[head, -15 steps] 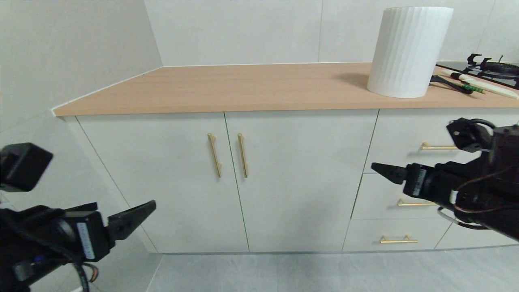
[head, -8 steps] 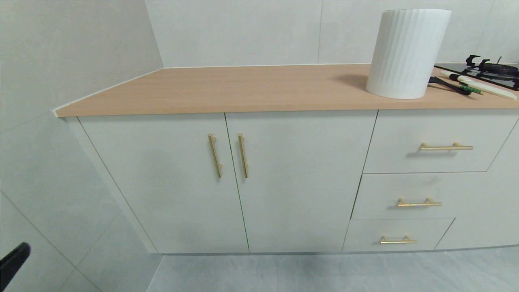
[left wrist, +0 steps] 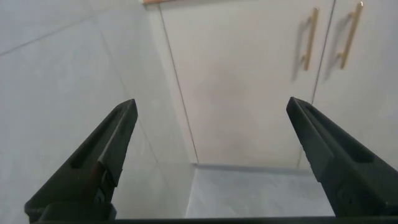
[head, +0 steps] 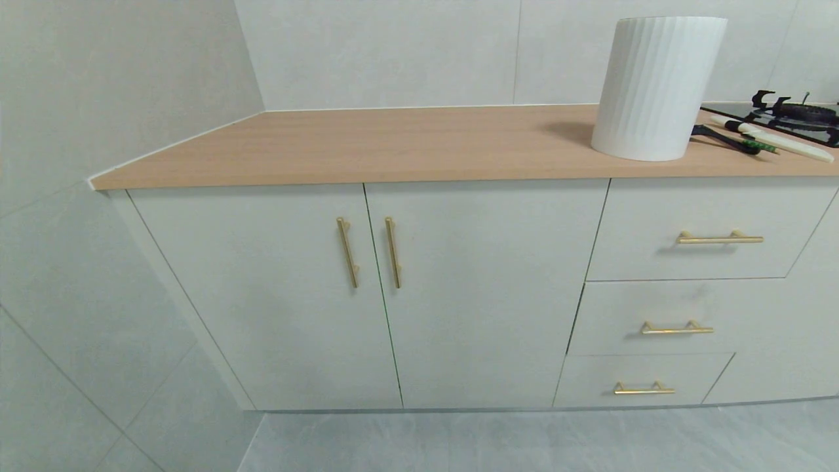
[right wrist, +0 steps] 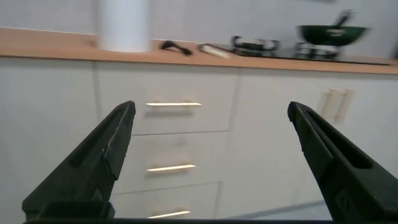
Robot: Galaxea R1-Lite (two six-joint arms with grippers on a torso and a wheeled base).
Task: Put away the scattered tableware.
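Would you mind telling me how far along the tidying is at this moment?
Done: nothing visible. In hand: nothing; the left hand and right hand are open and empty. Left: the utensils lie on the counter beside the white container, and the drawers are shut.

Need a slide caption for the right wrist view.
Open right gripper faces the drawers below a counter holding a white canister and utensils.
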